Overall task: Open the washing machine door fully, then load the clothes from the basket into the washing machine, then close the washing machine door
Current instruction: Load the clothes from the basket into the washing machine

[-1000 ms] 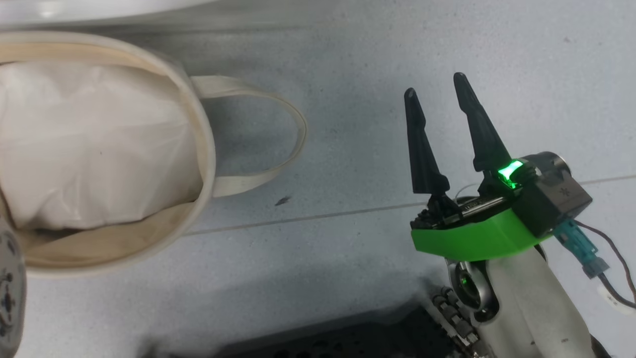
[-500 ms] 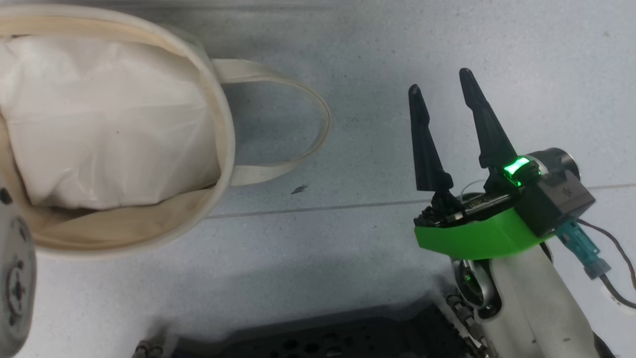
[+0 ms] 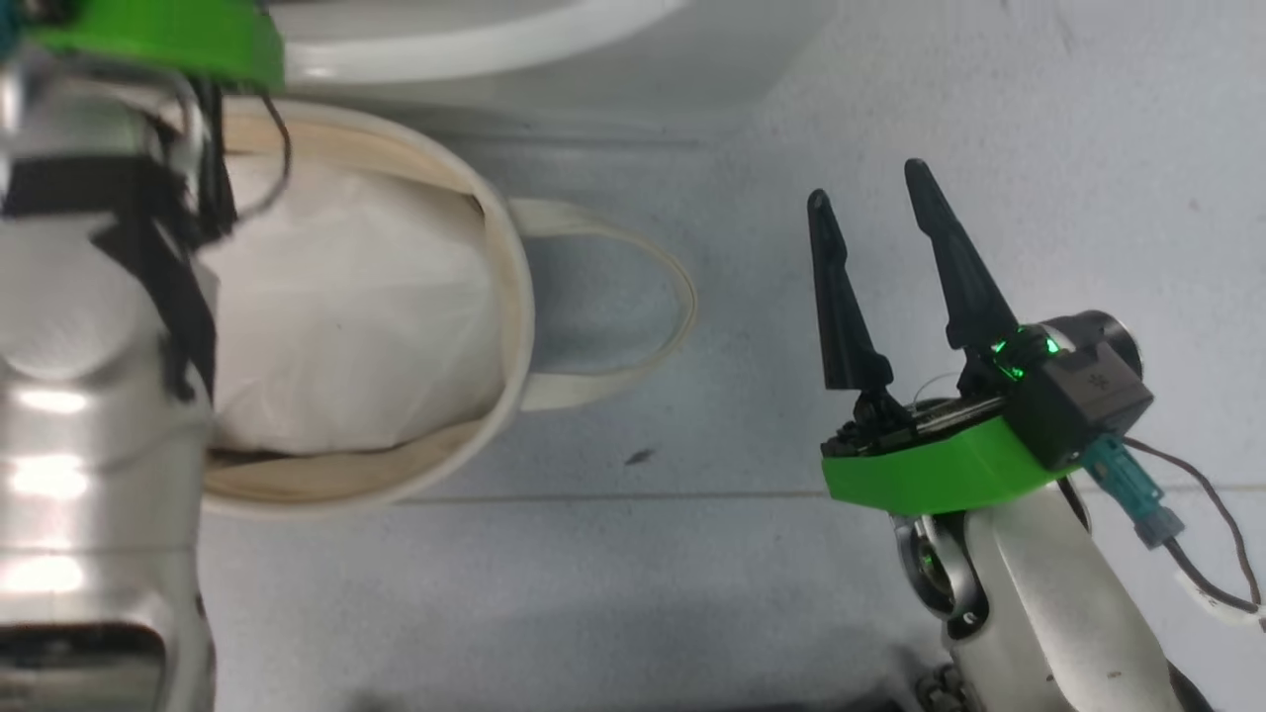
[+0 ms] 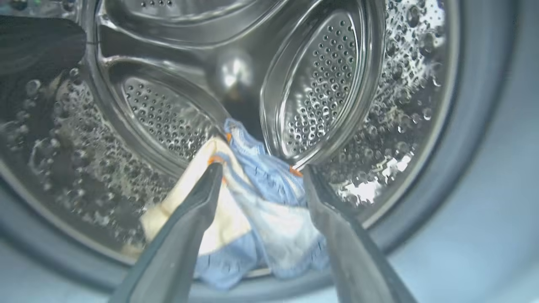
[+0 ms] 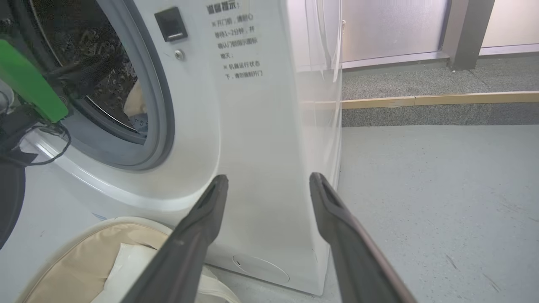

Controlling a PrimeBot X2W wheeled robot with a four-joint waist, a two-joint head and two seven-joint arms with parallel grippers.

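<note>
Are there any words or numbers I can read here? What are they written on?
"温馨提示:" is the heading of the grey printed notice on the white front of the washing machine, beside the drum opening.
"等待1~2分钟" is part of the notice's second line.
"机器运行状态" is in a lower line of the notice.
The notice's other characters are too small and blurred to read for sure.
The basket shows no writing.
</note>
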